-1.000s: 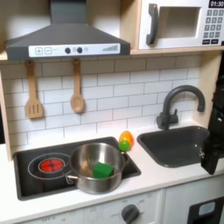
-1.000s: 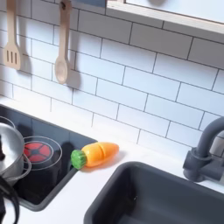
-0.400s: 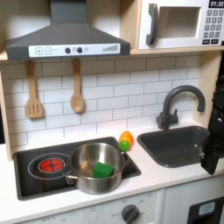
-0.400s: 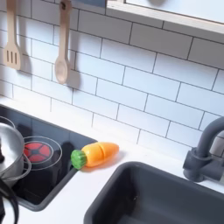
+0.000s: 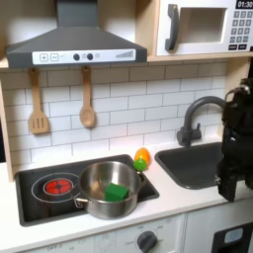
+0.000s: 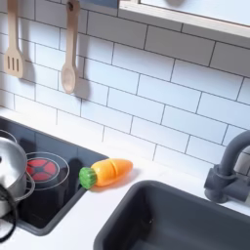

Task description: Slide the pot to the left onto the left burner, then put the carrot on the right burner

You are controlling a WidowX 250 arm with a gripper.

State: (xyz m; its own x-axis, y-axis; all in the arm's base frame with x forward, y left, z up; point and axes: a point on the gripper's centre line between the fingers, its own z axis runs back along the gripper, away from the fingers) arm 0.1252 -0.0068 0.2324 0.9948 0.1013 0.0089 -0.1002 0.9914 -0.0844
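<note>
1. Since a second ago, the black arm point(image 5: 234, 138) has sunk slightly and come further into view along the first exterior view's right edge, now a tall upright column in front of the faucet's right side; pot and carrot have not shifted.
2. Arm pose: near-vertical, dark and blurred, standing over the sink's right end. The gripper is open and empty.
3. Writing: the microwave point(image 5: 203, 27) at upper right carries a keypad panel, and its display reads 01:30. The hood point(image 5: 75, 44) has a small button panel, unreadable.
4. The pot point(image 5: 108, 190) sits on the black cooktop, covering the right burner in the first exterior view, with a green block point(image 5: 118, 191) inside.
5. The left burner point(image 5: 57, 185) lies bare, glowing red, just beside the pot.
6. The right burner point(image 6: 39, 169) shows partly in the second exterior view, next to the pot's rim.
7. The carrot point(image 6: 107, 173) lies on its side at the cooktop's edge between pot and sink point(image 5: 196, 163), green end toward the burner.
8. Surroundings: a wooden spatula point(image 5: 38, 104) and a wooden spoon point(image 5: 87, 99) hang on the tiled wall; the dark faucet point(image 5: 196, 119) arches over the sink.
</note>
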